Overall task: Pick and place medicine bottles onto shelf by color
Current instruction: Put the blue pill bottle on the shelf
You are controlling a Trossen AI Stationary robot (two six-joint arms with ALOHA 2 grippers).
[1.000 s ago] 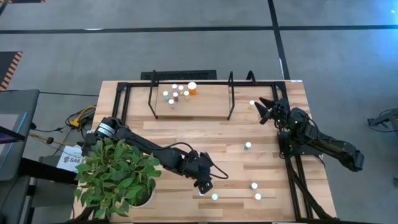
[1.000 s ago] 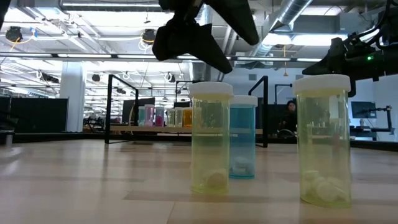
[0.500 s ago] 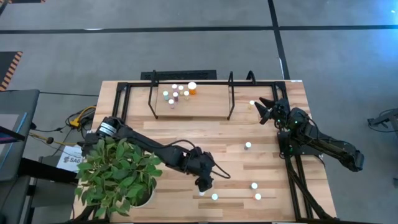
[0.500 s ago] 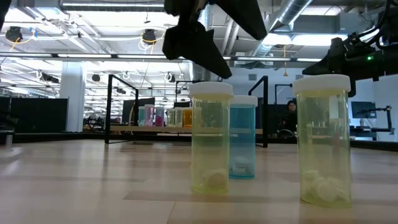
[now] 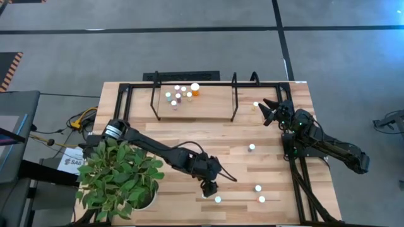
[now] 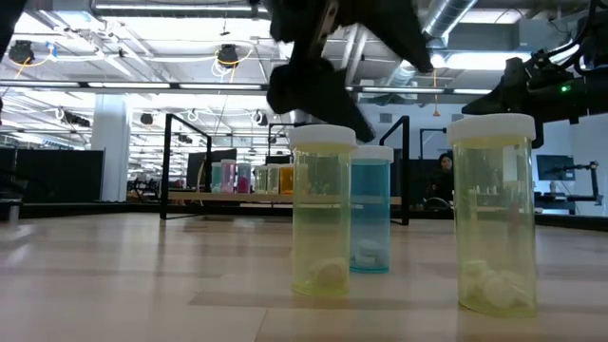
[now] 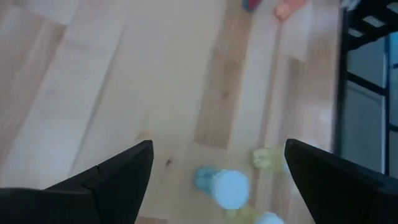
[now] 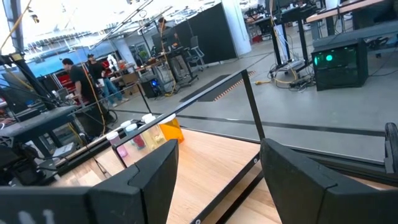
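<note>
Left end effector (image 5: 210, 189) open above a teal bottle (image 7: 222, 185); right end effector (image 5: 267, 111) open beside the shelf (image 5: 192, 108).

A large open robotics lab or industrial workshop hall: exposed silver ventilation ducts (image 6: 475, 24) and strip lights run under a high ceiling, the grey concrete floor (image 5: 189, 50) is marked with dark lines, and people stand at cluttered equipment benches (image 8: 37, 124) beyond the light wood tabletop (image 5: 189, 132).
</note>
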